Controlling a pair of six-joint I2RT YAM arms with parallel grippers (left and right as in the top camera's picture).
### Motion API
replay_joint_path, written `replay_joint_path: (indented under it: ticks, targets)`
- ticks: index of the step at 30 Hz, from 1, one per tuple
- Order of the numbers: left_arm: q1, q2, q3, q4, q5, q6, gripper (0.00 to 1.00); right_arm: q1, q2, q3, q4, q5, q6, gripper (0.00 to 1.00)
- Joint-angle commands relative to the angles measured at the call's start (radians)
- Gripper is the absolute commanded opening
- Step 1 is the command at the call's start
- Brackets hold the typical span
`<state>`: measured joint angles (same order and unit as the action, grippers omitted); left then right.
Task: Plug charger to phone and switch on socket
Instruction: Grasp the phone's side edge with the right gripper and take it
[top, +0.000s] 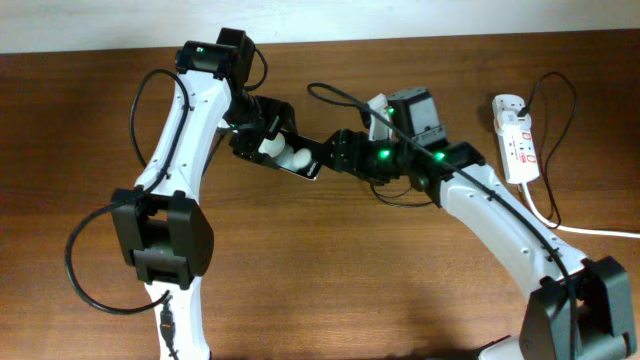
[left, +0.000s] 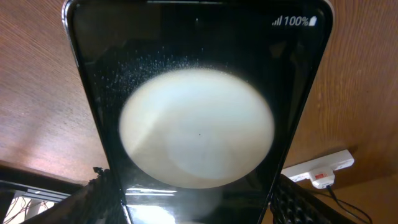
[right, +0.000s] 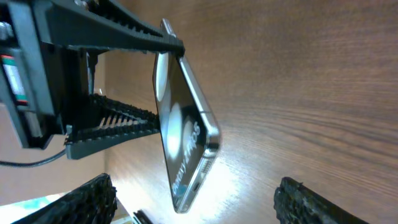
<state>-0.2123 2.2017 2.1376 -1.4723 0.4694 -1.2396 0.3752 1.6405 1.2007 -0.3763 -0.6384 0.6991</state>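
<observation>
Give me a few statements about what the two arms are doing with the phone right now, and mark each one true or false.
1. The left tool is clamped on the phone. True.
2. The right tool holds a cable plug. False: its fingers stand wide apart, gripping nothing.
3. The socket lies on the table on the right arm's side. True.
4. The phone's screen reads 50%. False: the status text reads 100%.
</observation>
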Motion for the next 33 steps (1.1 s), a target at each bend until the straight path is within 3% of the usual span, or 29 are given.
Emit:
replay_joint_path:
  ticks: [1, 7, 11, 19, 27, 31, 33]
  targets:
    - [-0.001, 0.008, 0.023, -0.002, 0.005, -0.014, 0.00, 0.046, 0.018, 0.015, 0.034, 0.073, 0.082, 0.85]
    - [-0.001, 0.008, 0.023, -0.005, 0.005, -0.014, 0.00, 0.147, 0.040, 0.015, 0.069, 0.317, 0.246, 0.76]
    - [-0.001, 0.008, 0.023, -0.006, 0.043, -0.014, 0.00, 0.168, 0.051, 0.015, 0.135, 0.337, 0.263, 0.75]
    - [-0.001, 0.008, 0.023, -0.022, 0.158, -0.013, 0.00, 0.168, 0.053, 0.015, 0.172, 0.336, 0.263, 0.64]
    - [-0.001, 0.008, 0.023, -0.048, 0.201, -0.013, 0.00, 0.168, 0.053, 0.015, 0.201, 0.336, 0.263, 0.46]
    - [-0.001, 0.008, 0.023, -0.055, 0.201, -0.013, 0.00, 0.168, 0.053, 0.015, 0.201, 0.336, 0.263, 0.26]
    - [-0.001, 0.008, 0.023, -0.055, 0.201, -0.013, 0.00, 0.168, 0.053, 0.015, 0.200, 0.332, 0.263, 0.22]
